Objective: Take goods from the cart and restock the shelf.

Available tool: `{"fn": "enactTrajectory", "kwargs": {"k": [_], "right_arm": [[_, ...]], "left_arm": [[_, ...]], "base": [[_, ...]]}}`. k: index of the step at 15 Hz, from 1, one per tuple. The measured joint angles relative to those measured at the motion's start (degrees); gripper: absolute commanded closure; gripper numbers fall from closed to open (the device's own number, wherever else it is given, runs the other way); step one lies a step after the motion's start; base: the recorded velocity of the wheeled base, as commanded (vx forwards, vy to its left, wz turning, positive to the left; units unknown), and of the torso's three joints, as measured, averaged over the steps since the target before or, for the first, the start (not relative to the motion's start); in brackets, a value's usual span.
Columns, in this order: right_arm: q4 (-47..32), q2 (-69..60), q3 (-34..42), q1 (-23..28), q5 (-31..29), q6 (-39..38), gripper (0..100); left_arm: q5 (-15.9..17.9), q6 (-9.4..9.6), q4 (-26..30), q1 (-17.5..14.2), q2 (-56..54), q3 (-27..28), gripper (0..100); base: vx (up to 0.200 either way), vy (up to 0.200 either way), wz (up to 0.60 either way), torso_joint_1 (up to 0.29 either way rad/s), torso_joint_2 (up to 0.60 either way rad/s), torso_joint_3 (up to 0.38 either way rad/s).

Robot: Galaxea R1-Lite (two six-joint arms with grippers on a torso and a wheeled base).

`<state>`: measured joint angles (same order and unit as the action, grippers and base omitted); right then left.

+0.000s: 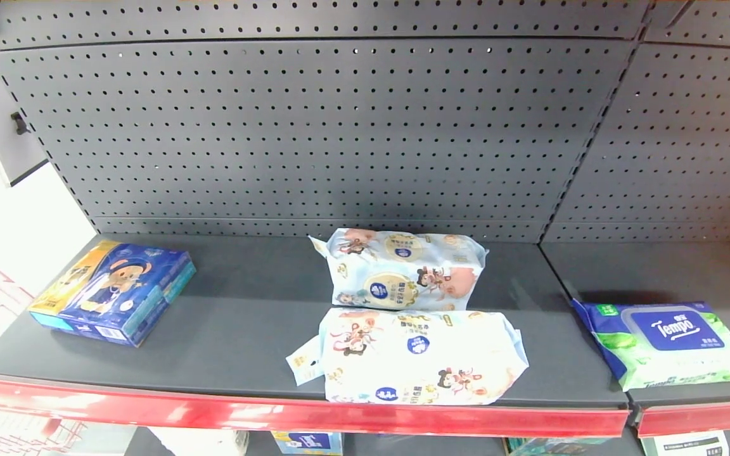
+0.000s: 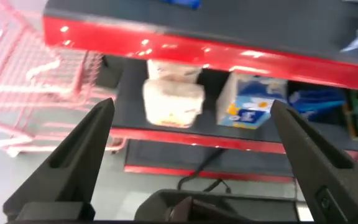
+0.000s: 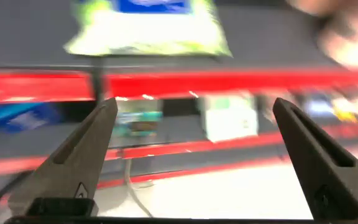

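Landmark: the glossy red plastic strip (image 1: 276,411) along the front edge of the dark grey metal shelf (image 1: 244,316); every place below is given from it.
Left gripper (image 2: 191,104): fingers wide apart with nothing between them, held in front of the strip and lower than it, facing the shelf levels underneath.
Right gripper (image 3: 194,102): fingers likewise spread and empty, in front of and below the strip's right-hand part.
Goods source: the pink wire cart (image 2: 23,81) stands off the strip's left end, nearest the left arm; what it contains cannot be made out.
Step in hand: judged to be a gap between placements, since neither gripper carries anything.
Next move: probably the left arm reaching to the cart, closing on one item, then lifting it above the strip.
Already behind the strip: a blue and yellow cardboard box (image 1: 115,291) near the left end; two white cartoon-printed soft packs mid-length, the front pack (image 1: 419,358) almost at the strip, the rear pack (image 1: 403,269) just behind it; a green and white wipes pack with a blue lid (image 1: 669,342) at the right.
Free room: bare board between the box and the two packs.
In the way: the strip's raised lip and the front pack crowding it.
Below the strip: a white wrapped pack (image 2: 173,102) and a blue and white carton (image 2: 247,106).
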<state>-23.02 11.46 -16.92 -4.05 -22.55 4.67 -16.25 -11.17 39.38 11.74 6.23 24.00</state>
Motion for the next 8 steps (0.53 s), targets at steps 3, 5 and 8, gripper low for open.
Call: {"fn": "enactTrajectory", "kwargs": {"k": [3,5,8], "right_arm": [[-1.1,-6.1,3.2,4.7,2.7,0.0,0],[0.5,-8.9,4.2,4.4,10.0,0.1,0],[14.3,-10.8,8.9,4.1,10.9,2.2,0]], "left_arm": [[2.5,0.48,-0.4,-9.7,-0.1,-2.5,0],[10.6,3.45,-2.2,-11.4,-2.6,-3.8,0],[20.0,8.66,-17.5,-11.8,-5.2,-6.6,0]], "base": [[0.0,0.0,0.0,0.0,0.0,0.0],[0.0,0.0,0.0,0.0,0.0,0.0],[0.0,0.0,0.0,0.0,0.0,0.0]]}}
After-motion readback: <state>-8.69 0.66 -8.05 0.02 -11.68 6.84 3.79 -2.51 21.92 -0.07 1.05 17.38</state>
